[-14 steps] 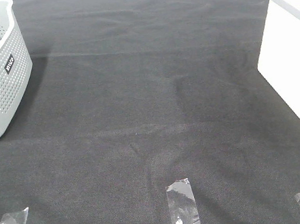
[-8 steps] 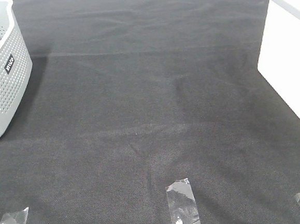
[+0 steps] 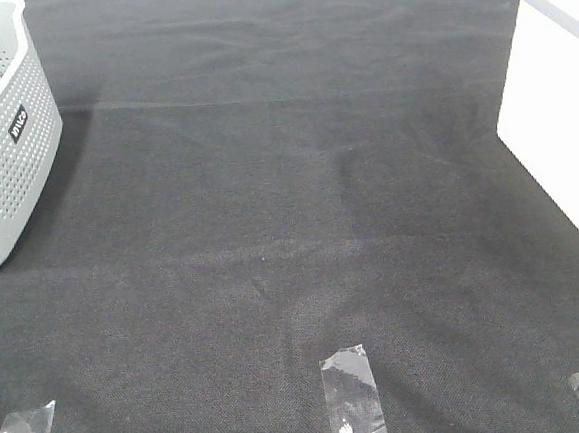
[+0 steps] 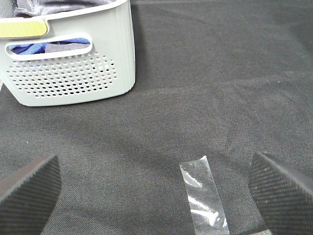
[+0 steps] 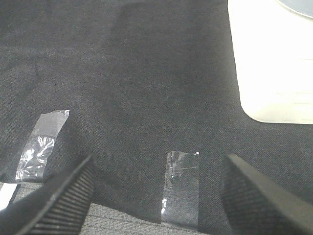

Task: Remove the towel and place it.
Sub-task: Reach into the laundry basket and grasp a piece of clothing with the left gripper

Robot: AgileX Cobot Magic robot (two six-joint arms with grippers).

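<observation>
A: Where is the towel (image 4: 68, 5) sitting?
B: It's lying inside the basket (image 4: 73, 73), at the far left of the mat (image 3: 286, 177). Only a grey fold is peeking over the rim in the left wrist view, and the frame edge is cutting most of it off. Some blue cloth (image 4: 29, 49) is showing through the handle slot; can't tell what it is.
A: Hands?
B: The left gripper (image 4: 154, 166) is hanging over the mat near the basket, fingers spread wide, gripping nothing. The right gripper (image 5: 159, 164) is gaping too, with nothing between the pads, hovering above a strip of tape (image 5: 181, 188). Neither is showing in the high view.
A: And the white thing on the right?
B: A white block (image 3: 557, 105) is running out of frame. Can't identify it.
</observation>
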